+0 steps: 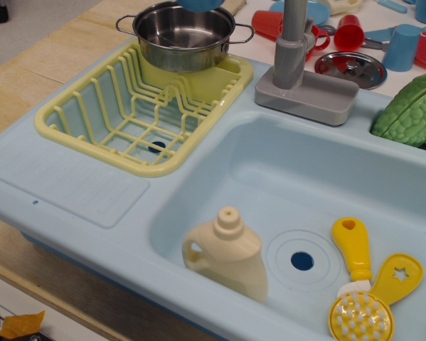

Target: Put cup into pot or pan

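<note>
The shiny steel pot stands empty at the far end of the yellow dish rack. Only the bottom edge of the medium-blue cup shows, cut off by the top of the frame, in the air right above the pot's far rim. The gripper is out of view above the frame, so what holds the cup is hidden.
A grey faucet stands right of the pot. Behind it lie a steel lid, red cups and a light-blue cup. The sink basin holds a cream bottle and a yellow brush. A green toy vegetable sits at the right.
</note>
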